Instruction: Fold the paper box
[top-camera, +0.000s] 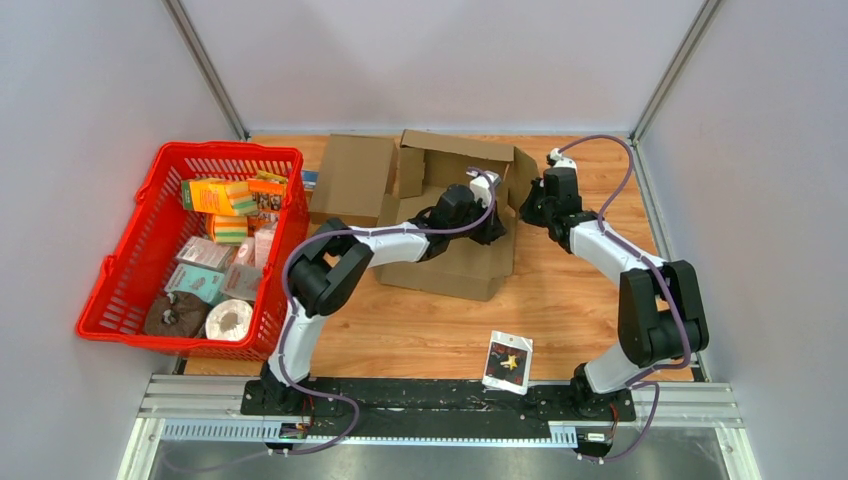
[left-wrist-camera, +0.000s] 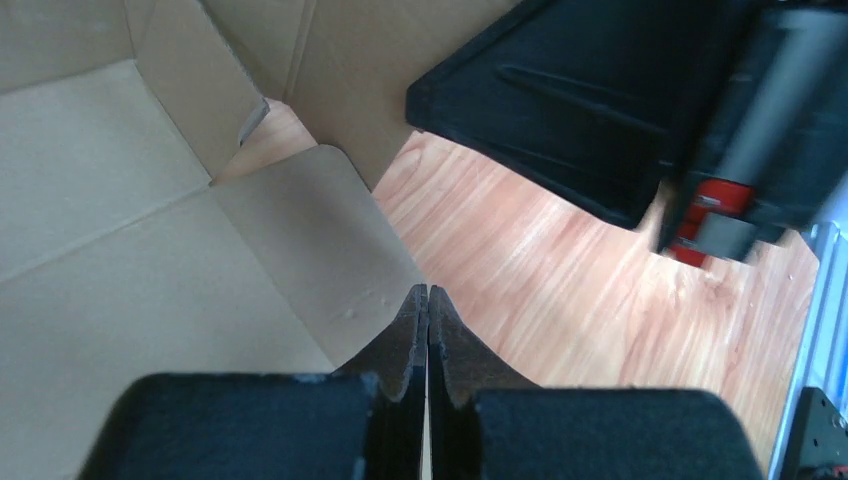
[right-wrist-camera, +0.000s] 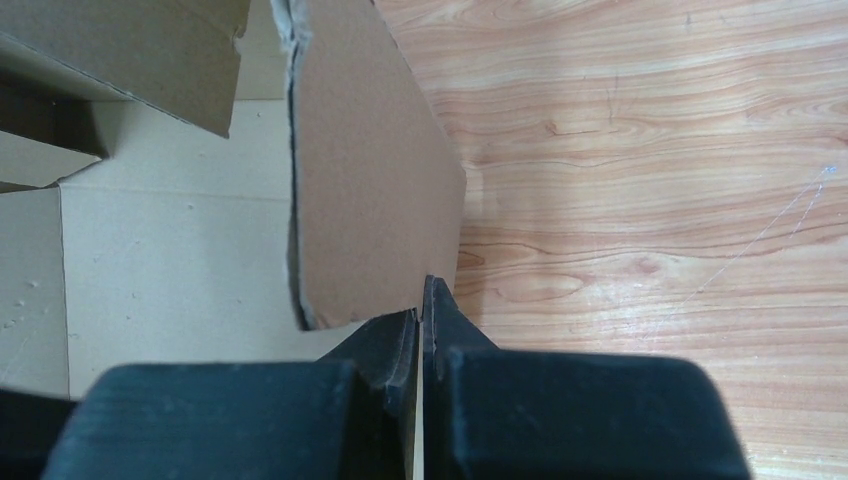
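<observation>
A red plastic basket (top-camera: 128, 245) sits at the left of the wooden tabletop (top-camera: 570, 300). It holds an orange carton (top-camera: 204, 193), yellow-and-green sponges (top-camera: 229, 228), pale teal packets (top-camera: 196, 283), a white paper roll (top-camera: 230, 320) and a brown round item (top-camera: 172, 318) beside it. A small packet (top-camera: 508, 362) with a dark picture lies flat near the tabletop's front edge, well apart from the basket.

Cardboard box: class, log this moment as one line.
cardboard box: open | left fingers: shut, at inner flap | right fingers: shut, at side flap
</observation>
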